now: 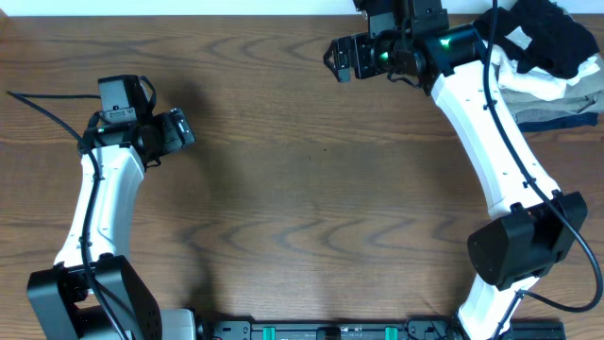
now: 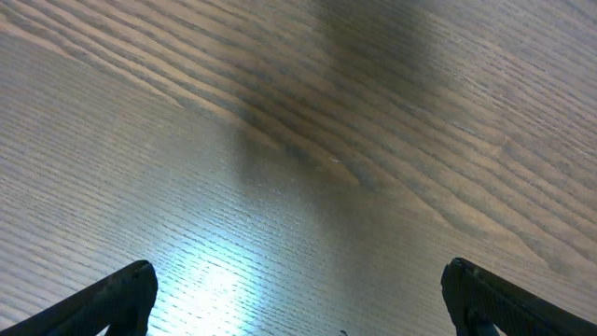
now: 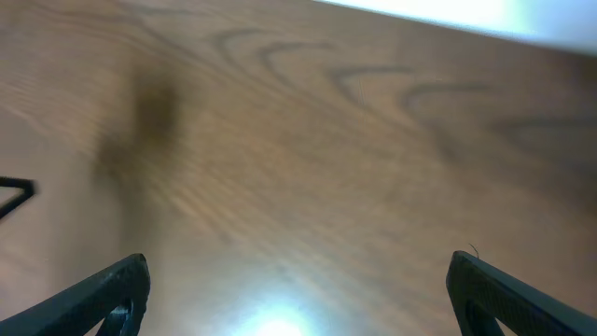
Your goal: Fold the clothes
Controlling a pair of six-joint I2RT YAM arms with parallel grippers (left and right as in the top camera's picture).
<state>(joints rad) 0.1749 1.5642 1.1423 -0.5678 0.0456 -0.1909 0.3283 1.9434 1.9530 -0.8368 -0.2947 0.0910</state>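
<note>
While both arms hang over the wooden table (image 1: 302, 217), the left gripper (image 1: 181, 130) sits at about 9 o'clock on the tabletop, its tip pointing toward 3 o'clock. From its wrist camera, the two dark fingertips (image 2: 112, 299) show in the lower corners, spread wide, with only bare wood grain between them. It holds nothing.

Further right, the right gripper (image 1: 340, 59) is near 12 o'clock by the far edge, pointing toward 9 o'clock. Its wrist view is blurred, but the fingers (image 3: 103, 294) stand wide apart over bare wood, gripping nothing.

At about 2 o'clock, in the far right corner, the black shirt (image 1: 557, 33) lies crumpled on top of a pile. A white garment (image 1: 533, 83) lies under it, with folded khaki and navy garments (image 1: 571, 109) below. The shirt is clear of both grippers.
</note>
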